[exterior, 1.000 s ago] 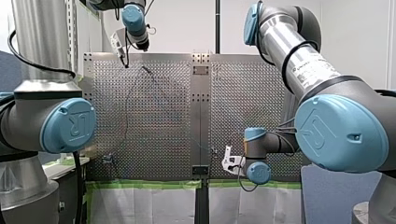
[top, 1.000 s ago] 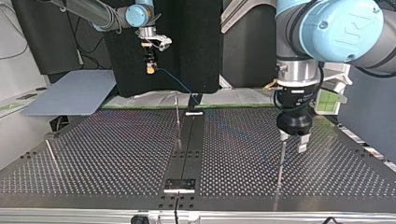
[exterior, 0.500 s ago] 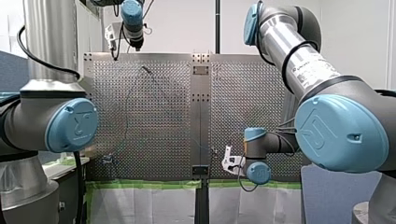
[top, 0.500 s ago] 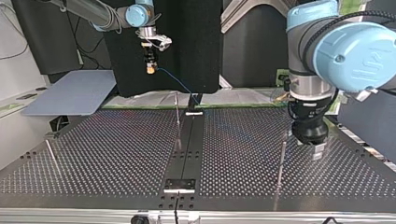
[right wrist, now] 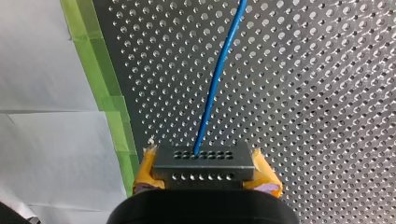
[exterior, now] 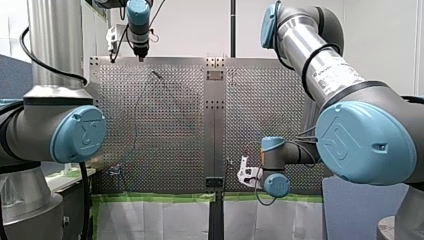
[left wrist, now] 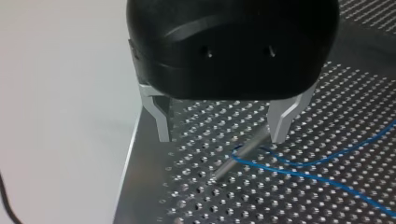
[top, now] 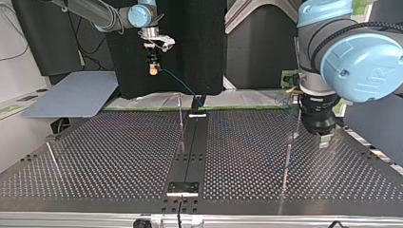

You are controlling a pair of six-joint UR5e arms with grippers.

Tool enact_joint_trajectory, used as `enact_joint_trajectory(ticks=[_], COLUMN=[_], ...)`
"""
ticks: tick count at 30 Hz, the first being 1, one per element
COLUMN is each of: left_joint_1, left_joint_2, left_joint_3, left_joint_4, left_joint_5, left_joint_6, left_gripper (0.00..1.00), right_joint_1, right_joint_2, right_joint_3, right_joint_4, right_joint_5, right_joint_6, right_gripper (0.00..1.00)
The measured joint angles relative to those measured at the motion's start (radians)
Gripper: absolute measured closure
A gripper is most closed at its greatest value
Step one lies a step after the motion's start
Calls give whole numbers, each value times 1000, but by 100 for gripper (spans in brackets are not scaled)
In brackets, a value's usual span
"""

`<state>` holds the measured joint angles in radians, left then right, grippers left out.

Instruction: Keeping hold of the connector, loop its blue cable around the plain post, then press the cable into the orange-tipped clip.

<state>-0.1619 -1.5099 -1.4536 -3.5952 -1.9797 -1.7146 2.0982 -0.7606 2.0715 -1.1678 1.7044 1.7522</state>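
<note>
**Desk:** What is filling the frame here?

**Photographer:** A perforated metal bench (top: pixel 119 156) is stretching across the top view, with a dark centre strip (top: pixel 192 152) running down its middle.

**Desk:** And along the edge?

**Photographer:** Green tape (exterior: pixel 150 198) is lining the bench's near edge in the front view, and white sheeting (exterior: pixel 155 220) is spreading just beyond the tape. A grey panel (top: pixel 71 95) is lying flat at the top view's left, while a black backdrop (top: pixel 190 42) is hanging behind the bench.
</note>
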Motion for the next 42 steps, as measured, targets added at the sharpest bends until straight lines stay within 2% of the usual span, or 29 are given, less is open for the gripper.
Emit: enact_joint_trajectory(ticks=[14,18,30,34,42], left_joint_1=[-15,-19,-25,-26,-30], left_joint_2=[1,1,3,3,-12], left_joint_3=[0,0,0,0,-26], left_joint_4=[-134,-152,-155,-145,-72], left_joint_5=[36,37,33,35,103], left_joint_6=[5,6,4,-14,-27], left_gripper=[0,0,0,0,0], right_joint_1=[3,4,6,6,7], right_joint_2=[0,0,0,-1,-1], right_joint_3=[0,0,0,0,0], right_joint_4=[2,5,8,11,22], right_joint_5=[0,0,0,0,1], right_joint_6=[0,-1,-2,-2,-4], right_gripper=[100,100,100,100,100])
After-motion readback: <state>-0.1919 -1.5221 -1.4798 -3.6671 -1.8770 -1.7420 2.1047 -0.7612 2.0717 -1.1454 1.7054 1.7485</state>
